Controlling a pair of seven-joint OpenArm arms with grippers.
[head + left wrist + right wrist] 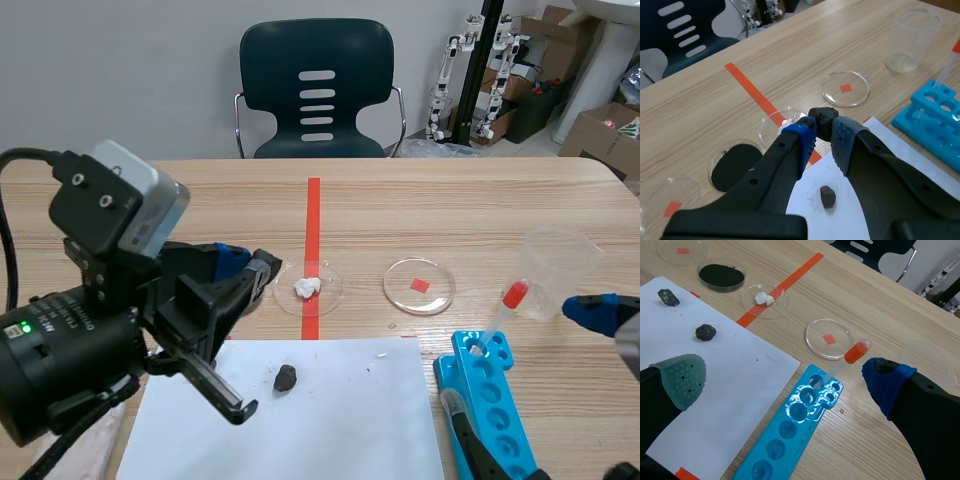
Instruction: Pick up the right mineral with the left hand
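My left gripper [824,132] is shut on a dark mineral [822,119], held above the table near the red tape line. In the scene view this gripper [258,280] hangs left of the dish with the white lump [335,292]. A second dark mineral [285,377] lies on the white paper [340,420], below and nearer than the gripper. The right wrist view shows two dark minerals on the paper, one [705,332] and another farther left [668,296]. My right gripper [785,380] stands open above the blue rack [785,440], holding nothing.
A pipette with a red cap [503,312] leans in the blue rack [495,405]. Beyond it stands a clear cup [557,268]. A dish with a red square [419,300] and a dish of black powder [735,165] sit beyond the paper. A chair stands past the table.
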